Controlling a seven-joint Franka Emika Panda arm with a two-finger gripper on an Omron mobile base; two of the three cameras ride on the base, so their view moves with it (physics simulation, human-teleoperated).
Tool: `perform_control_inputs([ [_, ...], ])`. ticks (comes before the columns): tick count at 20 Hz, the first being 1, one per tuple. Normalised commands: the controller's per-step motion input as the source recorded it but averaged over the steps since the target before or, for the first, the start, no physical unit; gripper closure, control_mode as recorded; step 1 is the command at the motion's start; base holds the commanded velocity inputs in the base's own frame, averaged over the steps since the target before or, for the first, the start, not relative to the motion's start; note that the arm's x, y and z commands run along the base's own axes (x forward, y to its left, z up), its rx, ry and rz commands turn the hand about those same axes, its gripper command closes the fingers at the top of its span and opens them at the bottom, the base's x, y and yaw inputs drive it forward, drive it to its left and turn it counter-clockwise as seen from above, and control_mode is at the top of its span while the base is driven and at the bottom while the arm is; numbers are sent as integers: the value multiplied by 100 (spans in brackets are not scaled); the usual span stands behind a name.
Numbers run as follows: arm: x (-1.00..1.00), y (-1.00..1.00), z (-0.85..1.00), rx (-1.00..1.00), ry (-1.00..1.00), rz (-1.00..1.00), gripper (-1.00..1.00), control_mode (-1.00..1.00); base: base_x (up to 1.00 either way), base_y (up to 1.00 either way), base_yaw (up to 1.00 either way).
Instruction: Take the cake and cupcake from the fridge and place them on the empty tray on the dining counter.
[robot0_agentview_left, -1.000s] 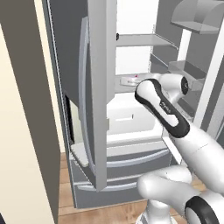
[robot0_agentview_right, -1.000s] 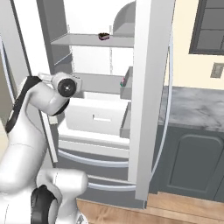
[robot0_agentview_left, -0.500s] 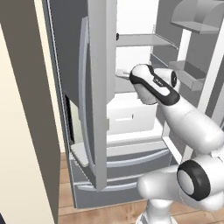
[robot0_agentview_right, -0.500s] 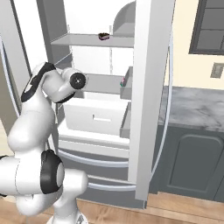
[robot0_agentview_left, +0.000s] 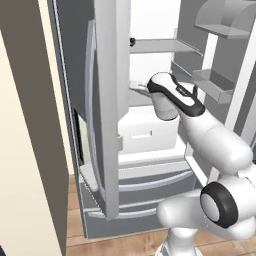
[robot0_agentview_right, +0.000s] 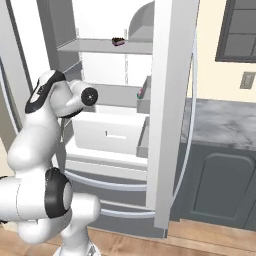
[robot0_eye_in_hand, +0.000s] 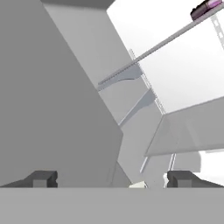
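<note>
Right now I'm still opening the fridge, pushing its left door wider with the claw (robot0_eye_in_hand: 111, 179) spread wide and nothing in it, finger tips well apart in the hand view. On the upper shelf (robot0_agentview_right: 100, 46) sits a small dark-and-pink item (robot0_agentview_right: 118, 41) (also top corner of the hand view (robot0_eye_in_hand: 204, 8)), too small for me to call cake or cupcake, and there's a pink-and-teal speck that looks like the cupcake (robot0_agentview_right: 141, 93) at the door-side edge of the lower shelf. Next I reckon I need to keep pushing the left door further open.
</note>
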Motion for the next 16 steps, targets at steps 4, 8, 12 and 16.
perform_control_inputs([
  [4, -56, 100, -45, 0, 0, 1, -100, -100, 0, 0, 0],
  [8, -34, 100, -40, 0, 6, 1, -100, -100, 0, 0, 0],
  [12, -2, 100, -29, 0, 12, 0, -100, -100, 0, 0, 0],
  [16, 0, 100, -30, 0, 13, 0, -100, -100, 0, 0, 0],
])
